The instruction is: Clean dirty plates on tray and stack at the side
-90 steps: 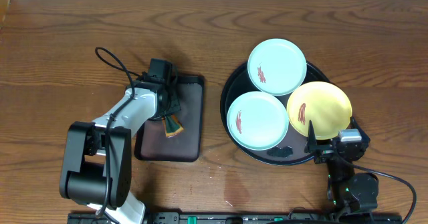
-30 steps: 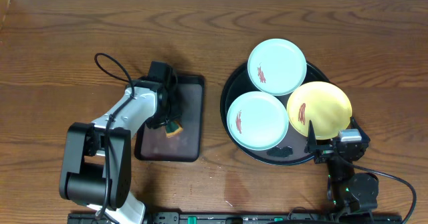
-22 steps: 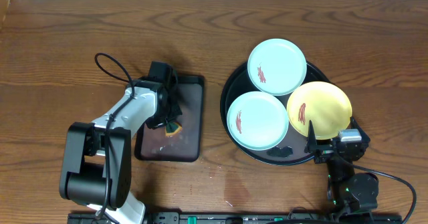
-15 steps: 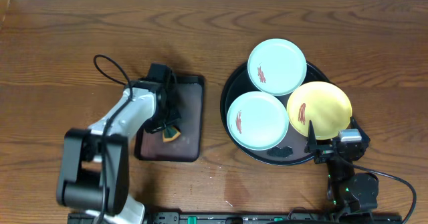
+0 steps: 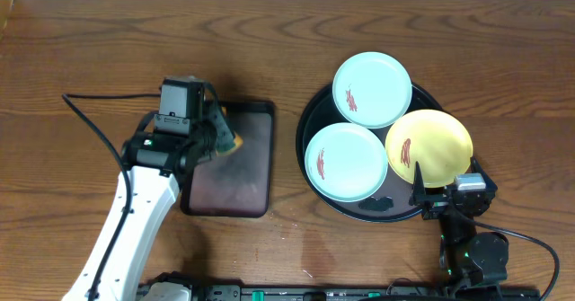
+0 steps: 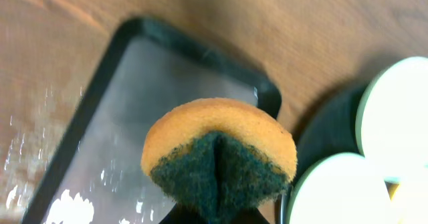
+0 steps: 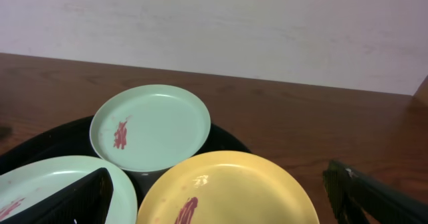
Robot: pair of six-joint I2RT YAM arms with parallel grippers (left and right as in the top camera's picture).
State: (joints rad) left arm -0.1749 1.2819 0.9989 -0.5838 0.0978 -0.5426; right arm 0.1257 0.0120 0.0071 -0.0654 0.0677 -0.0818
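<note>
Over the left half of the table [image 5: 81, 49], the left gripper [image 5: 216, 139] is clamped tight on the sponge [image 5: 232, 142], pinching it so hard that the green scouring face folds along a crease under the orange back; it hangs above the far end of the rectangular tray [image 5: 235, 186], whose floor glistens wet, and seems clear of it; the round tray [image 5: 303, 130] sits well to the right, carrying the near blue plate [image 5: 346, 162], the far blue plate [image 5: 372, 89] and the yellow plate [image 5: 429, 147], crowded rim to rim, each bearing a reddish-brown smear; the right gripper [image 7: 217, 180] waits at the tray's near edge just beside the yellow plate, fingers spread wide and empty; the step in hand looks like carrying the sponge across to the near blue plate; it should go best with the green face brought flat onto the smear, light pressure so the plate does not skid, and the right gripper steadying a rim.
</note>
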